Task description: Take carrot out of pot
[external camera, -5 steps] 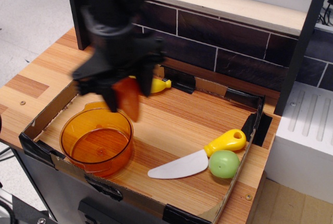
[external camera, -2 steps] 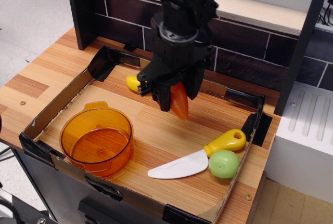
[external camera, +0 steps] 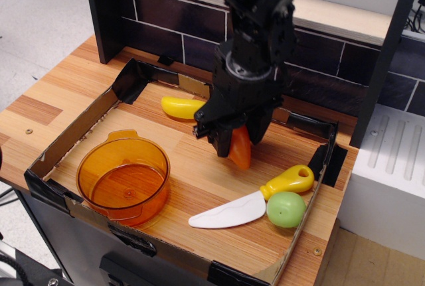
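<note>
My black gripper [external camera: 234, 141] is shut on the carrot [external camera: 240, 148], an opaque orange toy that hangs point-down from the fingers, its tip just above or touching the tray floor near the middle of the tray. The pot [external camera: 123, 178], round translucent orange with a small tab handle at its far rim, sits in the tray's front left corner with nothing in it. The gripper is well to the right of the pot.
A cardboard tray [external camera: 85, 125] with black-taped corners holds everything. A yellow toy banana [external camera: 182, 107] lies at the back, left of the gripper. A white knife with yellow handle [external camera: 247, 202] and a green ball [external camera: 285, 209] lie front right. A dark brick wall stands behind.
The gripper carried the carrot from above the pot's right rim rightward to the tray's middle, then lower toward the floor. The banana is now uncovered.
</note>
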Robot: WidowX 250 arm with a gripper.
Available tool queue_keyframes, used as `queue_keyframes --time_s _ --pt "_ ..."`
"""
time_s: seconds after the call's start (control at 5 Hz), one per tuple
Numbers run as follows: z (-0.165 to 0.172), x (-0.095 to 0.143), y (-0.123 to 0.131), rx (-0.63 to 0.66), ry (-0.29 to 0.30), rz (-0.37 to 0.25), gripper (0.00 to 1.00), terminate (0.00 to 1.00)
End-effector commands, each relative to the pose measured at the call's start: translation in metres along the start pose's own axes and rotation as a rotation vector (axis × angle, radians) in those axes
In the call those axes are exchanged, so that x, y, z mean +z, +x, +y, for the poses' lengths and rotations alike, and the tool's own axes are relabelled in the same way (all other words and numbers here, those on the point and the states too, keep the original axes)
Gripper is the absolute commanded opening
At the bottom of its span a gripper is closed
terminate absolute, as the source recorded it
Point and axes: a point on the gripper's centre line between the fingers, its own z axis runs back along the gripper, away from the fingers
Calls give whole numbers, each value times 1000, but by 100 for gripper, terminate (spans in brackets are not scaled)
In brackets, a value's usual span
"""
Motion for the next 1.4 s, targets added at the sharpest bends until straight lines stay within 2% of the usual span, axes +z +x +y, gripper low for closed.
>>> queue_keyframes --time_s 0.0,0.2,0.6,0.8,1.0,1.2 --pt "-14 0 5 19 -20 -37 0 0" --pt "-15 0 9 18 -2 -30 100 0" --pt "-9 9 8 58 5 -1 100 0" --pt "-8 24 10 77 -13 -1 100 0" --pt "-4 54 14 100 -51 -11 100 0" --pt "3 94 18 115 -107 -7 100 0"
